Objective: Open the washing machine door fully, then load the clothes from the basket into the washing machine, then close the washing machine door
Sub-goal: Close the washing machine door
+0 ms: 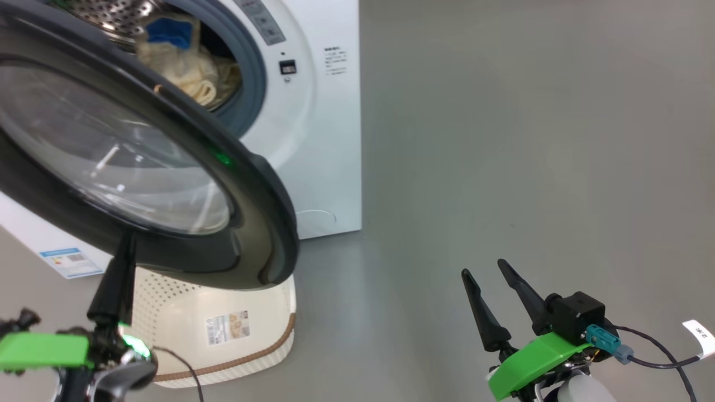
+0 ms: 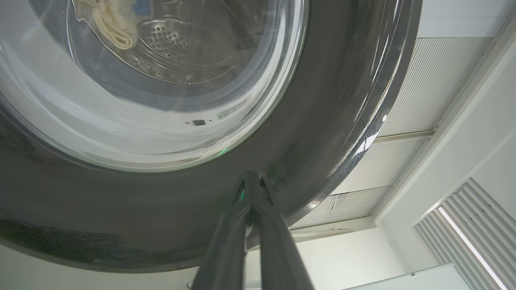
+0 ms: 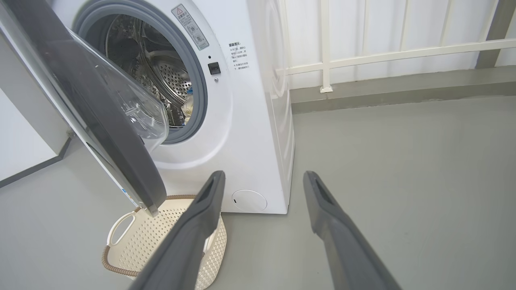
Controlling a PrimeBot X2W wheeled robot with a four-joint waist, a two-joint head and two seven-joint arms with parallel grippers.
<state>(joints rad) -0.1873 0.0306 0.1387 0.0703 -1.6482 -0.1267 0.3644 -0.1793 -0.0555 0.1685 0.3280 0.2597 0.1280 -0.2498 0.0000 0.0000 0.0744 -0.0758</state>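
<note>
The washing machine door (image 1: 139, 151) stands part open at ten o'clock in the head view, its black rim hanging right over the basket (image 1: 268, 340) on the grey floor (image 1: 530, 139) and covering the basket's far end. The clothes (image 1: 184, 61) lie inside the drum at eleven o'clock, cream with a blue patch, half hidden by the door's rim. The left gripper (image 1: 127, 245) at seven o'clock has its fingers closed together on nothing, tips against the door's lower rim. The right gripper (image 1: 482, 267) at four o'clock has its fingers spread apart over bare floor, well clear of the washing machine (image 1: 329, 139).

A printed sticker (image 1: 228, 328) lies on the basket's bottom and a blue energy label (image 1: 71, 261) sits low on the machine. A warning sticker (image 3: 189, 26) with a red triangle and a block of print (image 1: 335, 60) are too small to read. A white railing (image 3: 383, 52) runs behind the machine
</note>
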